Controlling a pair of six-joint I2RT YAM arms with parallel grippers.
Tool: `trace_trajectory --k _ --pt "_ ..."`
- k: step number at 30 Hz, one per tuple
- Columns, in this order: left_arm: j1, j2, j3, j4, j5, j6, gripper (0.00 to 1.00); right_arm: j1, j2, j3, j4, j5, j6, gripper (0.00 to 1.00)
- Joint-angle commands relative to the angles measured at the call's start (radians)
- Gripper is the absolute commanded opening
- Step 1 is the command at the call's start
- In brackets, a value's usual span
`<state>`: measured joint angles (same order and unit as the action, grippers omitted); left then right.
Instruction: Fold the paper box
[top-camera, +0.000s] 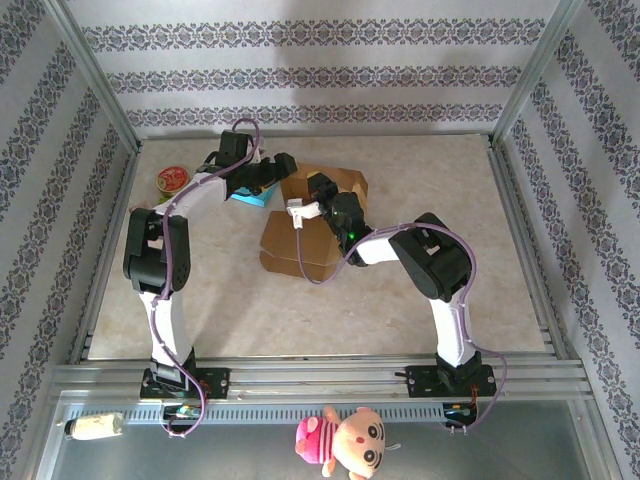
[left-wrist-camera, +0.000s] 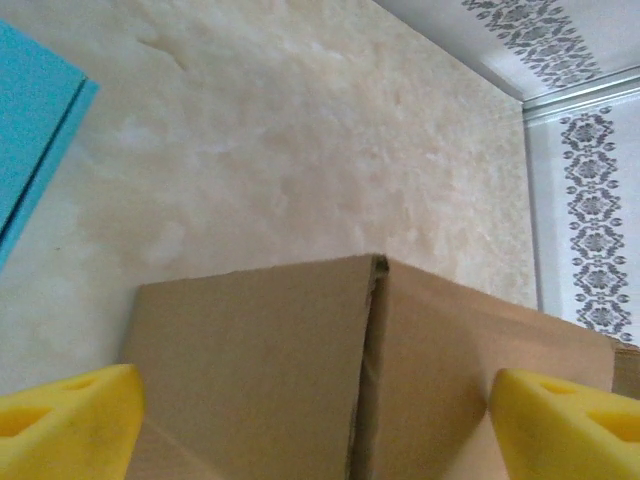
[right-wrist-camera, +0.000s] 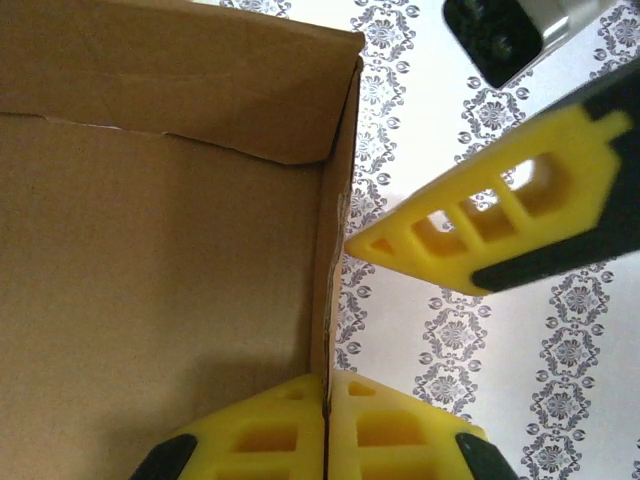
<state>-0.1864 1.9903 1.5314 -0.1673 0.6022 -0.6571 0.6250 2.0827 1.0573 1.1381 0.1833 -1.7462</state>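
Although the pale marbled surface takes up most of the overhead view, the brown paper box lies open near its centre. Reaching in from 4 o'clock, the right gripper is clenched on one upright cardboard wall, pinching it between both yellow fingers. At the box's 11 o'clock corner the left gripper stands released, its fingers wide apart either side of that corner. A blue box lies just beside the paper box at 10 o'clock, and a small round bowl sits farther out the same way.
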Motion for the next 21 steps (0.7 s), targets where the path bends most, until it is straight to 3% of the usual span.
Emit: trace_trajectory --k 1,3,8,14,19,21 --pt "0.013 0.011 -0.001 0.086 0.044 -0.026 0.79 0.014 0.019 -0.017 0.002 -0.022 0.014 0.08" --pt "0.013 0.014 -0.016 0.096 0.048 -0.026 0.73 0.016 0.020 -0.017 -0.001 -0.025 0.018 0.10" --pt "0.014 0.018 -0.044 0.120 0.059 -0.035 0.66 0.020 0.012 -0.020 0.002 -0.024 0.048 0.35" --pt "0.014 0.010 -0.067 0.138 0.062 -0.038 0.53 0.029 -0.042 -0.051 -0.019 -0.008 0.156 0.51" --pt "0.012 0.000 -0.091 0.152 0.056 -0.038 0.52 0.060 -0.124 -0.101 -0.027 0.029 0.304 0.71" --pt "0.013 0.000 -0.095 0.153 0.059 -0.038 0.53 0.092 -0.176 -0.104 -0.066 0.107 0.429 0.79"
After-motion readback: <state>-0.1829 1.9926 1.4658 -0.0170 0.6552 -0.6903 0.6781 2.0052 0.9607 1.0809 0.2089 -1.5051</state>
